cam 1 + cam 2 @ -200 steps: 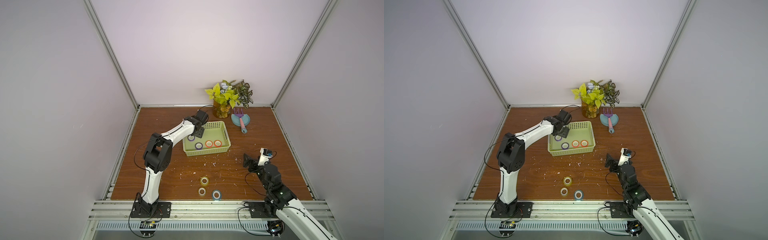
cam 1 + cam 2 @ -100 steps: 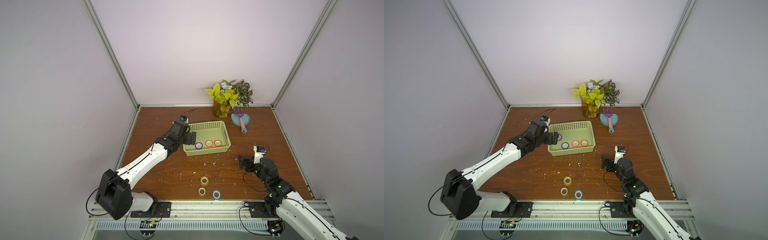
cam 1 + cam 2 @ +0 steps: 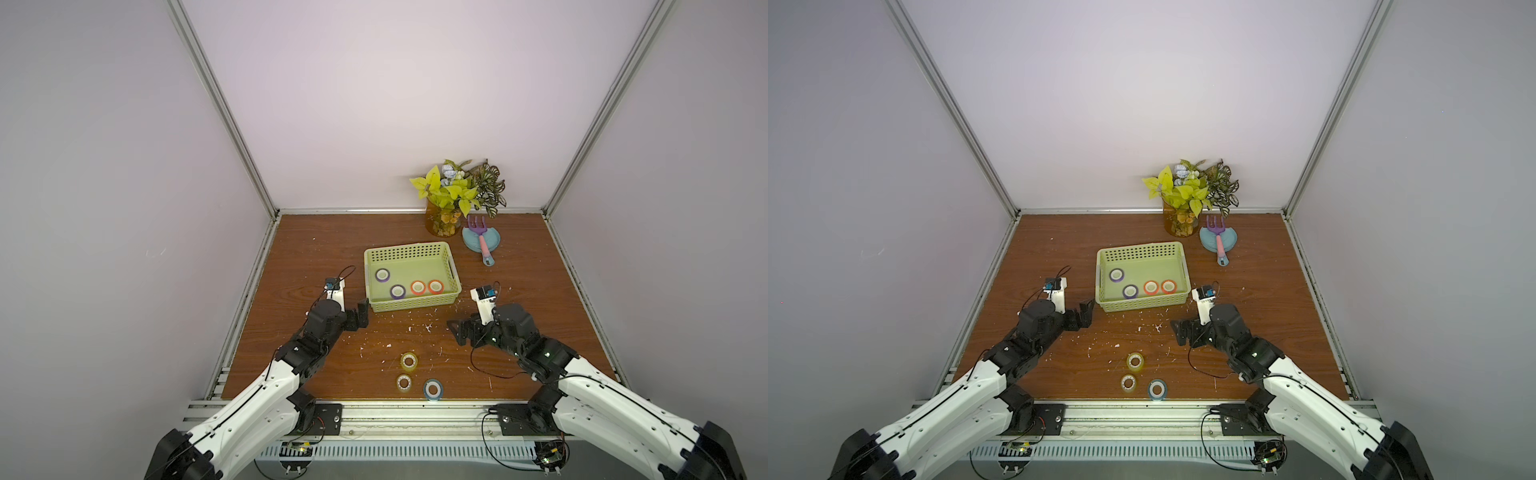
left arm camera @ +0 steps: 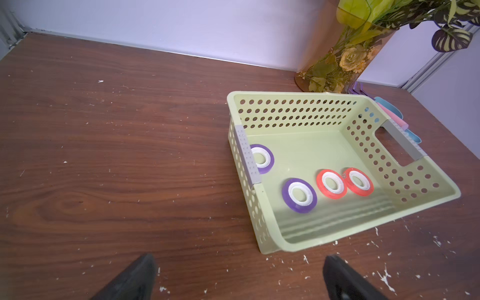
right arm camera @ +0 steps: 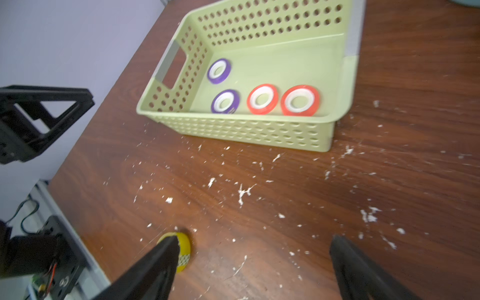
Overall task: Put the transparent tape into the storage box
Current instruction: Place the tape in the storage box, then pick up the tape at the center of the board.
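Both left gripper (image 4: 240,259) and right gripper (image 5: 254,238) gape empty; the small clear transparent tape roll (image 3: 403,382) lies between them, nearer the robot's bases.

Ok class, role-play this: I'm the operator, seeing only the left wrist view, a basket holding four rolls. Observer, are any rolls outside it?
Observer: Yes, three lie on the table near its front edge: a yellow roll, a clear roll and a blue roll.
Operator: Is any of them held?
Observer: No, the right gripper has its jaws open and empty.
Operator: Can its camera see any?
Observer: Only the yellow roll, partly behind one jaw.
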`<state>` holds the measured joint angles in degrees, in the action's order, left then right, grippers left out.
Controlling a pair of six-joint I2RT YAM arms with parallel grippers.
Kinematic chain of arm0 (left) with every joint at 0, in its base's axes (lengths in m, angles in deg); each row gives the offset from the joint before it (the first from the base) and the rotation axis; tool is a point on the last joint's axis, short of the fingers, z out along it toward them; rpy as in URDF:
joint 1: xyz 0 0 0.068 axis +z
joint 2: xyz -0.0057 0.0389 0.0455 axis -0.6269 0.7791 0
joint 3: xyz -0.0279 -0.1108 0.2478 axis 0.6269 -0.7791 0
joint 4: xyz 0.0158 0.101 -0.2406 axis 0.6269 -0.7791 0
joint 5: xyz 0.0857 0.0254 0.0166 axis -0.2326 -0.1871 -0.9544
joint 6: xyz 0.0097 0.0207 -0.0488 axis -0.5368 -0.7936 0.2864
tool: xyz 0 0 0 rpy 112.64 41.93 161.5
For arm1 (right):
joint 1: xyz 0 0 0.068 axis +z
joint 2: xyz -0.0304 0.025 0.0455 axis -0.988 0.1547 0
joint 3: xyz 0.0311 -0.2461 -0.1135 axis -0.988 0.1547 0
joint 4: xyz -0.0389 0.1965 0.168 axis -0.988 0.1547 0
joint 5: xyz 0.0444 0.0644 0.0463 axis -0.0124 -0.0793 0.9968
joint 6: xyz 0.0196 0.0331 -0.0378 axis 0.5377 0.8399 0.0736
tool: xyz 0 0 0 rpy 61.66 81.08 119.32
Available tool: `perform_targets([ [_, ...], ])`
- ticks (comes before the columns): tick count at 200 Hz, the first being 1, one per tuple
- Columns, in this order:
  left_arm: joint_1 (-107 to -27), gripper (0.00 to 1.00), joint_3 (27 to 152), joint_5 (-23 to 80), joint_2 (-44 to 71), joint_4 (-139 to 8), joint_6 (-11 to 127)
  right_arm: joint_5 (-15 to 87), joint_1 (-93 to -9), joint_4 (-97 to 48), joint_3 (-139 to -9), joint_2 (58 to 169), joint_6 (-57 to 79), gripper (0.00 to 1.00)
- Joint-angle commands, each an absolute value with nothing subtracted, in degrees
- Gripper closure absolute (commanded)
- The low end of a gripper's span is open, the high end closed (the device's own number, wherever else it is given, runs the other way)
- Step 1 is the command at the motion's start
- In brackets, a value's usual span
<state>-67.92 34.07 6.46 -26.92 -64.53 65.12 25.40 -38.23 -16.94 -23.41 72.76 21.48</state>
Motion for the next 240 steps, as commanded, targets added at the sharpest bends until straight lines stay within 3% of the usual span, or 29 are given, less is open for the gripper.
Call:
perform_targets([
  [1,-67.29,0.01,30.45,5.38,-30.56,-60.57,63.93,23.87,-33.86,-16.64,-27.06,75.92,22.9,0.03],
  [108,-67.21,0.01,24.55,5.51,-40.1,-58.49,63.28,16.7,-15.69,-10.84,-43.07,103.24,22.69,0.1],
  [240,-67.21,0.01,24.08,5.12,-41.14,-58.41,63.3,14.88,-9.82,1.61,-58.53,122.74,26.72,0.22],
])
